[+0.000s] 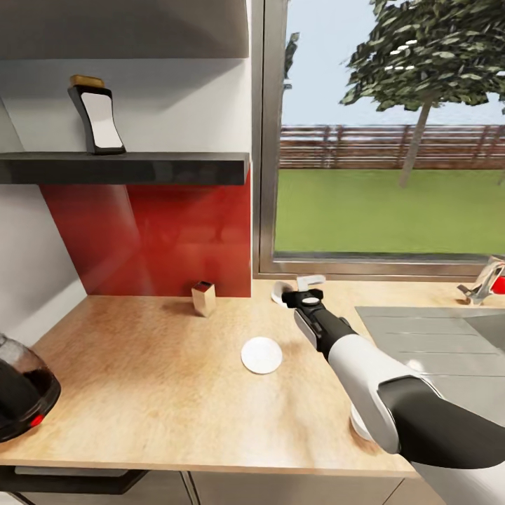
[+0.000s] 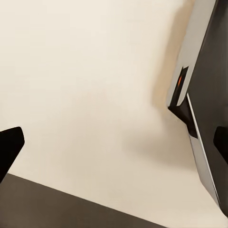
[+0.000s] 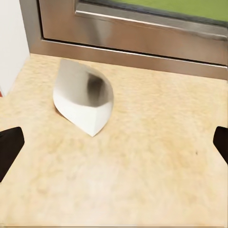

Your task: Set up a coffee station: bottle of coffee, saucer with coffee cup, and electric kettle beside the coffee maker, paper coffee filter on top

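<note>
The right gripper (image 3: 114, 142) hangs with its two dark fingertips (image 3: 9, 147) spread wide apart, holding nothing. Just beyond it the paper coffee filter (image 3: 84, 100), a white folded cone, lies on its side on the kitchen countertop (image 3: 156, 161), close to the metal window frame (image 3: 142, 42). In the head view the right arm (image 1: 365, 365) reaches from the near right toward the far edge of the counter, ending at the filter (image 1: 280, 291) below the window.

The saucer (image 1: 261, 355) sits flat on the counter, nearer and a little left of the arm. A small metallic box (image 1: 204, 298) stands further left by the red backsplash. The electric kettle (image 1: 21, 396) is at the near left edge. On the dark shelf (image 1: 126, 168) above stands a black and white container (image 1: 98, 116).

The left gripper (image 2: 114, 142) has its fingers parted, empty, facing a pale surface.
</note>
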Controlling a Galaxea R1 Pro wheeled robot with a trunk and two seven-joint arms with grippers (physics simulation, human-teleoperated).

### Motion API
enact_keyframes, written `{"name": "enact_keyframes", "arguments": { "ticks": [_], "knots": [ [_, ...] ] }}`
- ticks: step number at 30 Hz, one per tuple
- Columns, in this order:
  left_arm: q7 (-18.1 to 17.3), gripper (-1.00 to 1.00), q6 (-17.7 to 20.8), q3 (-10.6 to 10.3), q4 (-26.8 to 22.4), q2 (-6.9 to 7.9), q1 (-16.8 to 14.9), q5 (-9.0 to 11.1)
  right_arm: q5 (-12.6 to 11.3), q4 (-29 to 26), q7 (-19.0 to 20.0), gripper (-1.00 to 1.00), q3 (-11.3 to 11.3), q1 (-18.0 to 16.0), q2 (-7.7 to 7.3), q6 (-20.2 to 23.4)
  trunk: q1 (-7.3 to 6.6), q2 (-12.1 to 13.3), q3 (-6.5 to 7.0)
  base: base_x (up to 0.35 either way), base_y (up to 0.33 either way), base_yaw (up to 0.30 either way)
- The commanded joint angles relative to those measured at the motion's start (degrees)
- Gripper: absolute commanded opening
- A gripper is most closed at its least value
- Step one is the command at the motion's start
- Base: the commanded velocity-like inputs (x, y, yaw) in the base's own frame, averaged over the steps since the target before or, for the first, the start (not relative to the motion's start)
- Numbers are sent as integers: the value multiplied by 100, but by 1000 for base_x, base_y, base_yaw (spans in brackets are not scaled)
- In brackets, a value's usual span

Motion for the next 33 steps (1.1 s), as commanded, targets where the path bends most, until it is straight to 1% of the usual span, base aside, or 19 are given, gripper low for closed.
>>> {"name": "enact_keyframes", "arguments": {
  "ticks": [1,5,14,18,22,27,31,33],
  "knots": [
    [-8,100,-32,25,12,-1,-5,32,3,14,-34,100,47,-3,-3,26,4,-12,-11,10,0,0],
    [-8,100,-31,25,12,-11,-5,32,3,111,-32,100,55,-5,-3,-150,4,-12,-11,43,0,0],
    [-8,100,-31,31,12,-48,-5,36,-3,278,-30,100,56,-5,3,-209,4,-12,-11,247,0,0],
    [-8,100,-31,33,12,-57,-5,32,-1,294,-29,100,56,-2,-1,-241,4,-12,-11,54,0,0],
    [-8,100,-31,33,12,-51,-5,33,5,371,-26,100,56,-1,-3,-447,4,-12,-11,7,0,0],
    [-8,100,-26,34,12,-47,-5,35,5,402,-27,100,49,-1,-13,-539,4,-12,-11,16,0,0],
    [-8,100,-24,34,20,-42,1,40,-3,537,-25,100,48,8,-84,-576,4,-12,-11,137,0,0],
    [-8,100,-24,34,20,-46,3,40,-3,556,-25,100,53,8,-88,-579,4,-12,-11,29,0,0]
  ]
}}
